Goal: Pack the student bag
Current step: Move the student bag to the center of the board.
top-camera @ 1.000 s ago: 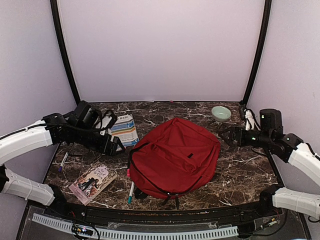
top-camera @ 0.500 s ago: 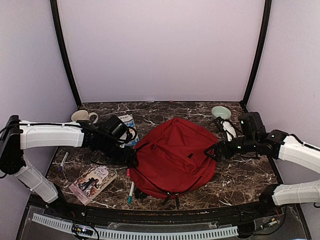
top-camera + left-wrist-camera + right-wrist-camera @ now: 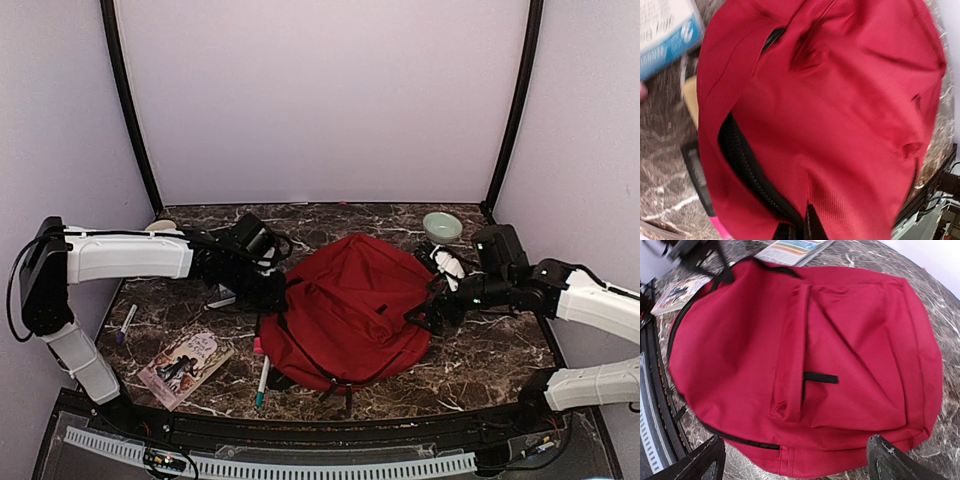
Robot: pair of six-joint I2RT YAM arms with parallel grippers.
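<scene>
The student bag point(image 3: 350, 310) is a big red backpack lying flat in the middle of the marble table, its black zipper point(image 3: 742, 165) gaping along one side. My left gripper point(image 3: 283, 292) sits at the bag's upper left edge. In the left wrist view its jaws point(image 3: 801, 231) are shut on a fold of red fabric right beside the zipper. My right gripper point(image 3: 422, 310) hovers at the bag's right edge, open. In the right wrist view its fingertips point(image 3: 887, 457) stand wide apart, just off the bag point(image 3: 805, 360), with nothing between them.
A green bowl point(image 3: 442, 226) stands at the back right. A picture book point(image 3: 185, 362) and a pen point(image 3: 126, 322) lie front left, a marker point(image 3: 262, 382) by the bag's front edge. A white and blue booklet point(image 3: 667, 35) lies behind the bag's left corner.
My left gripper closed on the bag's edge by the zipper and the fabric bunched up there. My right gripper came in from the back right to the bag's right edge, still open.
</scene>
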